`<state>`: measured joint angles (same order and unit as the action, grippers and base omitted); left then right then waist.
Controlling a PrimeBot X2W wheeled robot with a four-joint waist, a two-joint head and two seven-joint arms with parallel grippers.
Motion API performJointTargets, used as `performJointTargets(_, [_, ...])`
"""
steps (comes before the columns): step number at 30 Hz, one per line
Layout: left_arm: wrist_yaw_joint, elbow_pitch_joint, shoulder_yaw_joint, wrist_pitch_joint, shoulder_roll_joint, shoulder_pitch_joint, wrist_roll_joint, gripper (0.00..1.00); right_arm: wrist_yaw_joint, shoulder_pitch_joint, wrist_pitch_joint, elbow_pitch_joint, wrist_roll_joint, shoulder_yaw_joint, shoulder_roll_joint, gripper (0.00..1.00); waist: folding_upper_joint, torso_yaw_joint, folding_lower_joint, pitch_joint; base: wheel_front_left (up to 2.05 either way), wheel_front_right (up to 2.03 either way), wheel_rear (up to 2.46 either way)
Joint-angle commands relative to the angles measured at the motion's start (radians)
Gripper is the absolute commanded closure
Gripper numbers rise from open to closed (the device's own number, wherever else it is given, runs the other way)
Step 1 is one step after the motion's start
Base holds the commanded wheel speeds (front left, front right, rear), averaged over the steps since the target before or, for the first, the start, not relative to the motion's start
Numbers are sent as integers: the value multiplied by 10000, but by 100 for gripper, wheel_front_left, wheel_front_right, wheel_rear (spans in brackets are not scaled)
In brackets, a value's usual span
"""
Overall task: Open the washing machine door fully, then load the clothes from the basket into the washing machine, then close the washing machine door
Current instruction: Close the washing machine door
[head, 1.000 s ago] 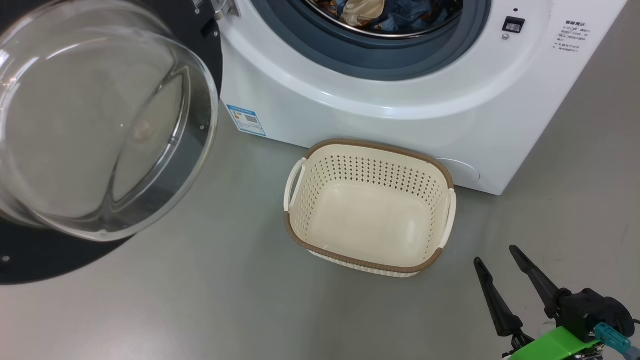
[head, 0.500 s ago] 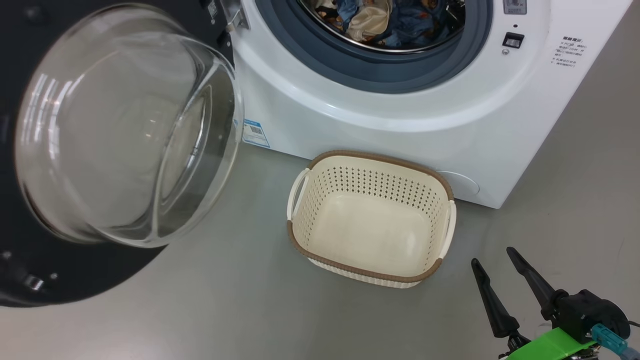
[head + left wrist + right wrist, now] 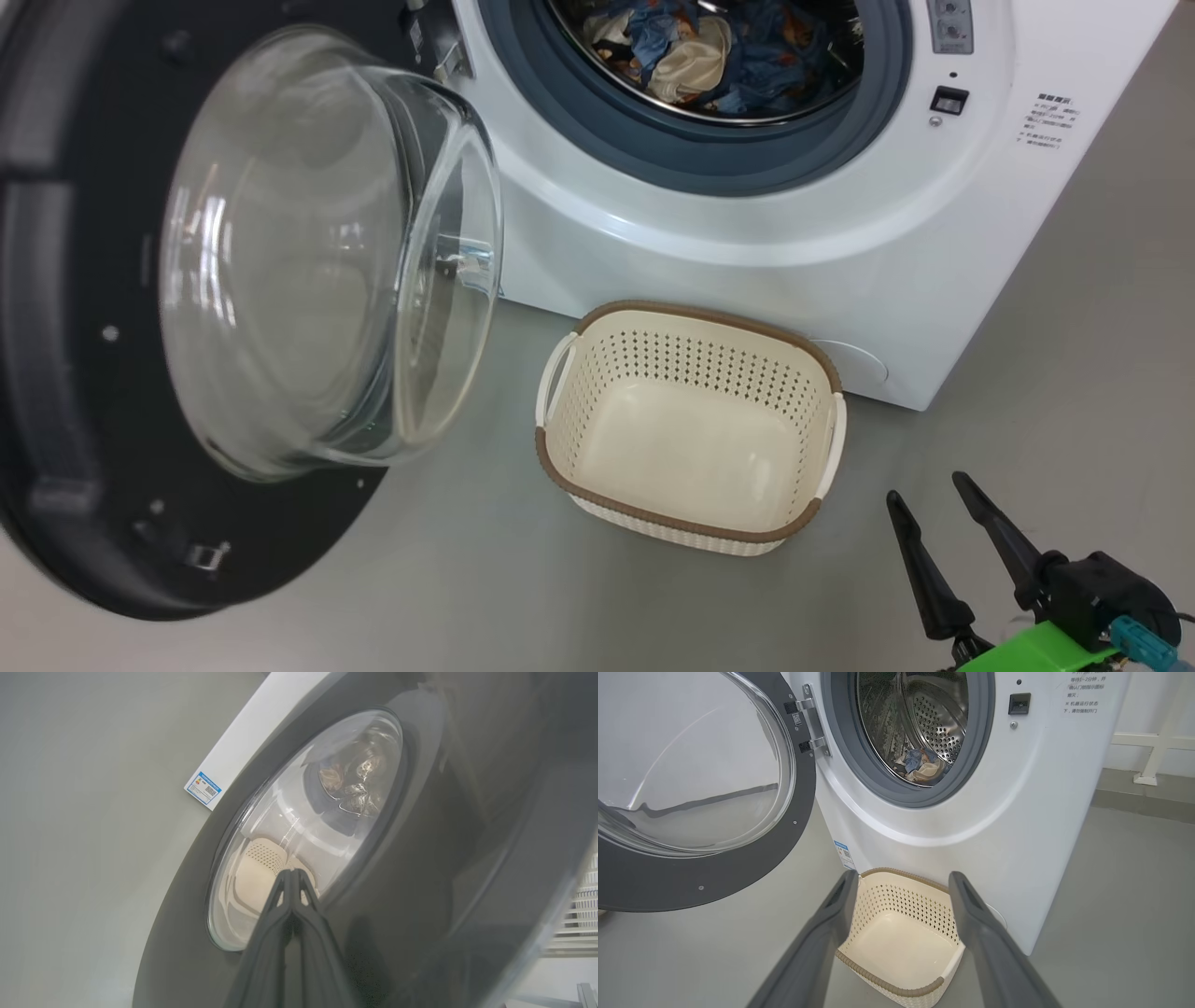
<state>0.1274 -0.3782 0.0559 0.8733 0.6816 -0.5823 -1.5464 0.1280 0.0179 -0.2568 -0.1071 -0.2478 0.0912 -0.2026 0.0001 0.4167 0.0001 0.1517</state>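
Head view: washing machine door (image 3: 84, 373) has swung noticeably inward this past second. The left gripper (image 3: 292, 875) is pinched shut and looks to be against the door's outer face. Clothes (image 3: 709, 56) are inside the washing machine (image 3: 747, 252), basket (image 3: 691, 317) is empty, and the right gripper (image 3: 924, 487) hangs spread and idle. Only the closing is left.

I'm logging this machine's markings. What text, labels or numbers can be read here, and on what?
Washing machine front, upper right: Chinese notice, only partly legible, ending "请勿强制开门".
Blue label, lower front: too small to read.
Basket: no text.

Right pincer (image 3: 924, 487) has black tapered fingers (image 3: 920, 569), green bracket (image 3: 1036, 651), teal plug (image 3: 1139, 639).
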Motion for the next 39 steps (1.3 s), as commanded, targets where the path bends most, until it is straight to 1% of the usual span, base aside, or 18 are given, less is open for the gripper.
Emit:
performJointTargets(1, [32, 390, -320, 127, 504, -102, -102, 100, 27, 71, -49, 235, -4, 202, -45, 0, -1, -38, -1, -46, 0, 0, 0])
performJointTargets(8, [32, 1778, 37, 646, 334, 427, -294, 100, 27, 169, -49, 273, 5, 76, 24, 0, -1, -285, -1, -227, 0, 0, 0])
performJointTargets(14, [32, 2876, 189, 963, 1, 737, -669, 100, 27, 213, -49, 304, 14, 2, 92, 0, -1, -675, -1, -330, 0, 0, 0])
performJointTargets(17, [33, 3285, 312, 1045, -156, 825, -686, 100, 27, 236, -49, 313, 16, -37, 147, 0, -1, -919, -1, -370, 0, 0, 0])
performJointTargets(21, [33, 3566, 492, 1019, -416, 825, -598, 100, 27, 241, -49, 322, 20, -53, 234, 0, -1, -1300, -1, -388, 0, 0, 0])
performJointTargets(28, [33, 3814, 883, 715, -1081, 628, -323, 100, 27, 266, -49, 355, 20, -111, 376, 0, -1, -2072, -1, -403, 0, 0, 0])
performJointTargets(35, [33, 3710, 1155, 471, -1552, 228, -83, 100, 27, 186, -49, 421, 45, -156, 509, 0, -1, -2891, -1, -258, 0, 0, 0])
performJointTargets(36, [33, 3710, 1155, 471, -1552, 228, -83, 100, 27, 186, -49, 421, 45, -156, 509, 0, -1, -2891, -1, -258, 0, 0, 0])
performJointTargets(39, [33, 3605, 1184, 302, -1685, 52, 41, 100, 27, 141, -49, 461, 60, -179, 579, 0, -1, -3261, -1, -175, 0, 0, 0])
